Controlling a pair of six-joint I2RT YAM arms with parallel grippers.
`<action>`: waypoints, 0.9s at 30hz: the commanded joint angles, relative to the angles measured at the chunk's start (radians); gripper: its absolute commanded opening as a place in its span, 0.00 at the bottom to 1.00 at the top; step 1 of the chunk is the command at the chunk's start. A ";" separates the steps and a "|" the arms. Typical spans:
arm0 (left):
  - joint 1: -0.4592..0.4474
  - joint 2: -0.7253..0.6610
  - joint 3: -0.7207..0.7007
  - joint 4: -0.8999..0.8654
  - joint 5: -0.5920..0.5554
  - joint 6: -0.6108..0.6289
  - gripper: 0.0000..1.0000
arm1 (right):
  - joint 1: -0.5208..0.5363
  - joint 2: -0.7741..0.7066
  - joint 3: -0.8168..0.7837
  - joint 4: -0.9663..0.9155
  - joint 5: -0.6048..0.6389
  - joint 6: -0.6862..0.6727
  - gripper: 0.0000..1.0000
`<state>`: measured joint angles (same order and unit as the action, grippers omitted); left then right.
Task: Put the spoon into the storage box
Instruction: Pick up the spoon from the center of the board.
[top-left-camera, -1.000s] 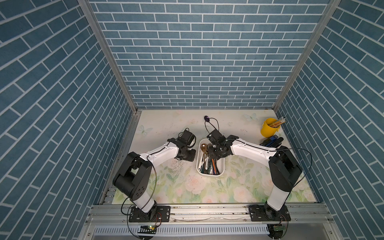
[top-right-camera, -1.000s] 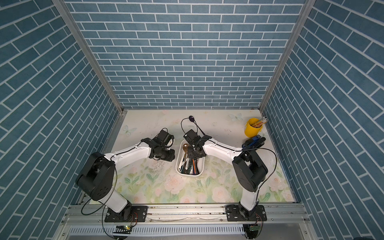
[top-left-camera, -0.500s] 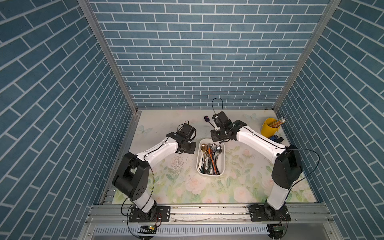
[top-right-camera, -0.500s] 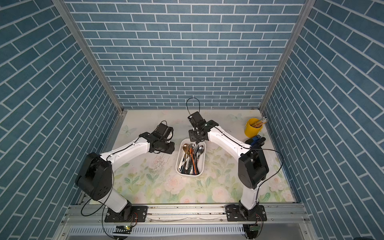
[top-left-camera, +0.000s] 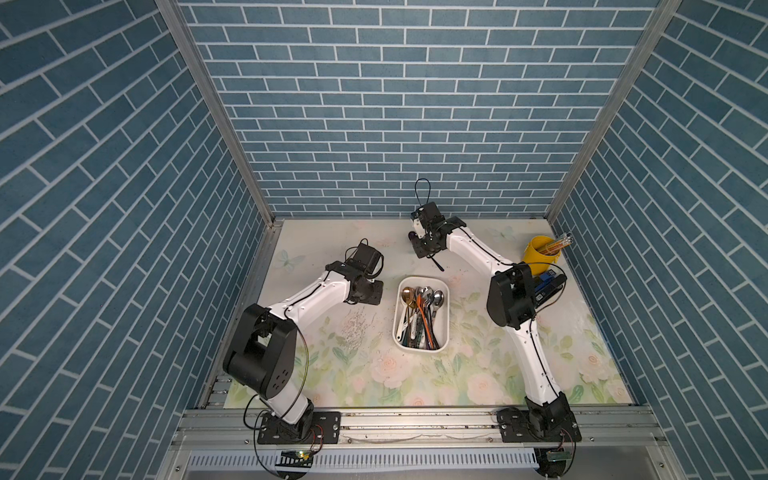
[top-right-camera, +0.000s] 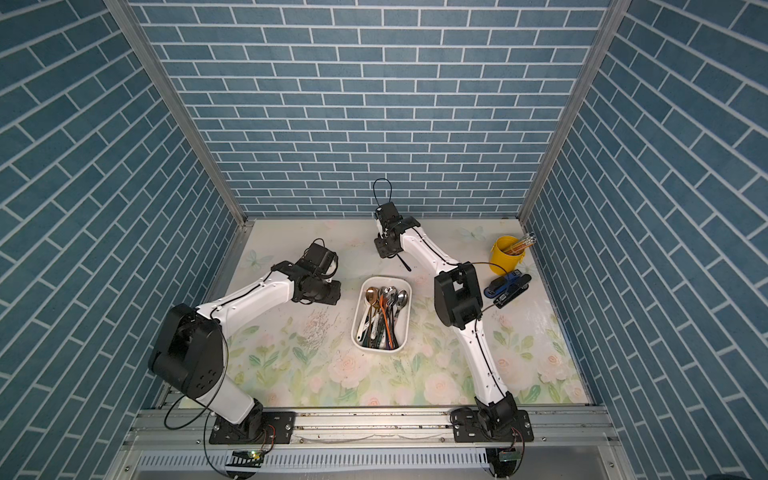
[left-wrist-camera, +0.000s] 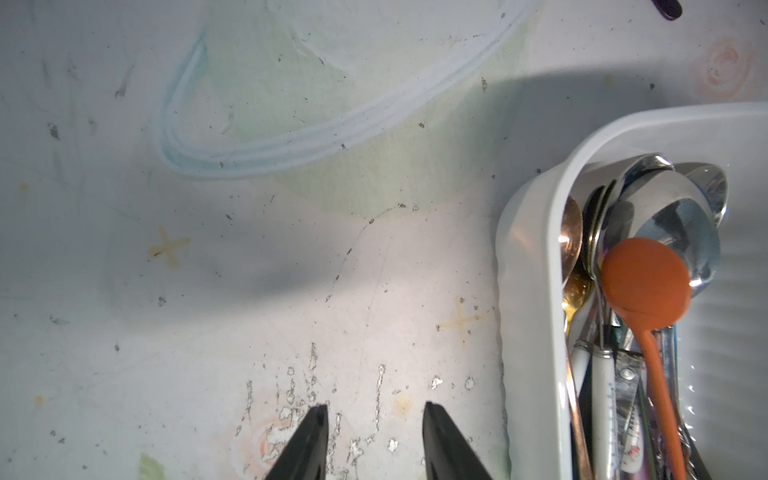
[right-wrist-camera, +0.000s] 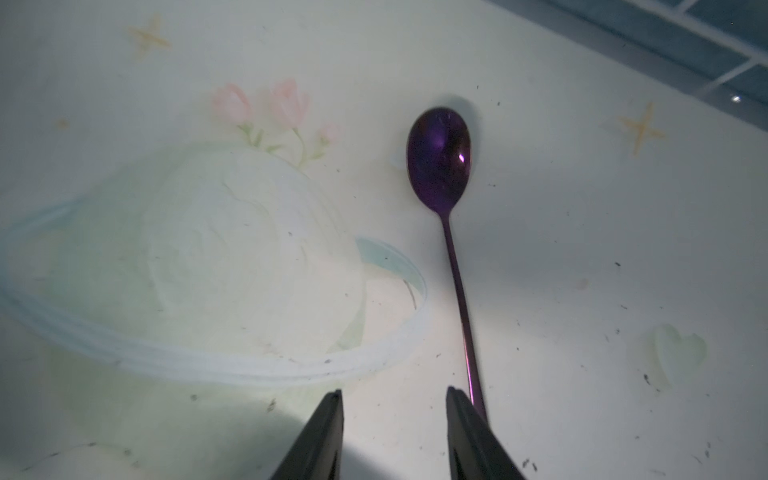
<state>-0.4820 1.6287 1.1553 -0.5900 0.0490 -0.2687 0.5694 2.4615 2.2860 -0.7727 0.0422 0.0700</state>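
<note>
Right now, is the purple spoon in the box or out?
Out. The purple spoon lies on the table, apart from the storage box.

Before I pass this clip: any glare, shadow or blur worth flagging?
Right wrist view: purple spoon slightly soft, one small glint on its bowl. Left wrist view: sharp, highlights on the steel spoons in the storage box, broad shadow across the mat. Both top views: evenly lit, sharp.

One box (top-left-camera: 420, 350) holds many spoons (top-left-camera: 422, 305), too tangled to count. Behind the box: one purple spoon (right-wrist-camera: 439, 166). Right of it: one cup (top-left-camera: 538, 254), one stapler (top-right-camera: 507, 286).
</note>
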 joint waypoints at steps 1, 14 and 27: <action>0.005 0.010 0.012 -0.024 0.007 0.011 0.43 | -0.024 0.035 0.067 -0.045 0.021 -0.061 0.48; 0.009 0.072 0.049 -0.042 0.017 0.010 0.43 | -0.070 0.136 0.055 0.019 -0.050 -0.095 0.50; 0.010 0.113 0.058 -0.042 0.023 -0.004 0.43 | -0.073 0.213 0.075 -0.023 -0.111 -0.067 0.36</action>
<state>-0.4770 1.7359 1.1820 -0.6128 0.0689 -0.2653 0.4927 2.6118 2.3638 -0.7479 -0.0471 0.0177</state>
